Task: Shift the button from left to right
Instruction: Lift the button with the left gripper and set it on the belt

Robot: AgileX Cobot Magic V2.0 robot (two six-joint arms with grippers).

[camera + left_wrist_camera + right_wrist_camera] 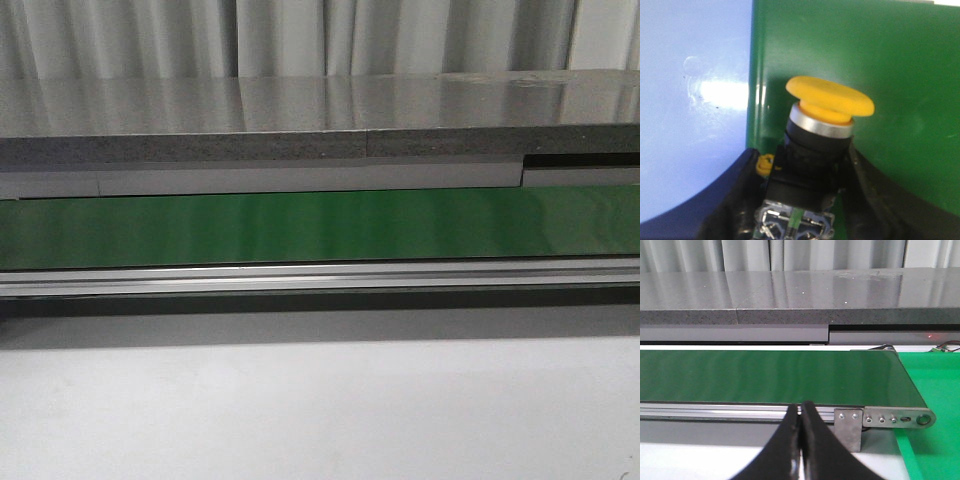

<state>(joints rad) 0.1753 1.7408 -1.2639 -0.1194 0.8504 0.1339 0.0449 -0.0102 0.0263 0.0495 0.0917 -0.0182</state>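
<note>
Left gripper (802,200): jaws opening around the button (822,132), one dark finger (732,200) on each side of its black body. The button lies on its side on the belt, cap away from the wrist. Right gripper (801,440): fingers pressed together with no gap, holding nothing.

Surface: behind the button lies green belt material (880,75); beside it, a pale glossy surface (690,100) with a bright reflection. The right wrist view shows the green conveyor belt (765,375) on an aluminium frame (715,411), its end roller bracket (895,418), a green mat (935,385) beyond the belt end, and a grey speckled countertop (790,295) with pale curtains (815,254) behind.

Button: broad yellow-orange mushroom cap, silver collar, black body, clear contact block at the base.

View differences: the front view shows the belt, white table (320,410) and countertop only; neither gripper nor the button appears there. The button appears solely in the left wrist view.
</note>
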